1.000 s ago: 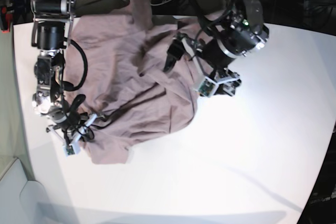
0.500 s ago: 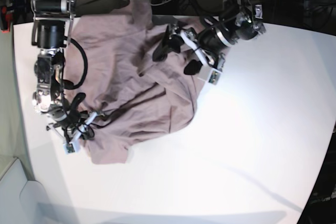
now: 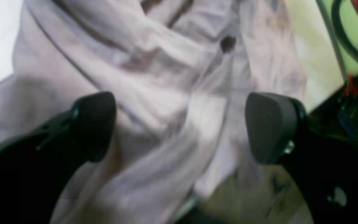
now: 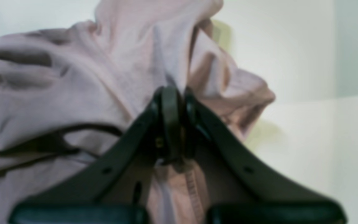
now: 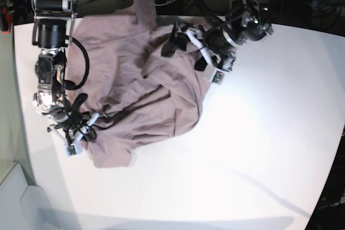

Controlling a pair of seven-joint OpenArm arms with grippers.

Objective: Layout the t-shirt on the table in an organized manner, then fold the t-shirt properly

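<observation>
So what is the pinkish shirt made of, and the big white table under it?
The t-shirt looks like soft woven or knitted cloth, probably cotton: it is matte, bunches up and wrinkles into many folds. The table looks hard and smooth with a matte white finish; it stays flat and shows only soft shadows. Whether it is painted wood, laminate or plastic cannot be told.

1. T-shirt [image 5: 135, 90]: plain dusty mauve-brown, no print; folds show darker brown shading.
2. Table [image 5: 259, 149]: uniform matte white, no pattern.
3. Left gripper [image 3: 179, 127]: black fingers with dark grey matte pads [image 3: 270, 126].
4. Right gripper [image 4: 176, 121]: black with some white parts.
5. Arm housings in the base view: black with silver-grey sections.
</observation>
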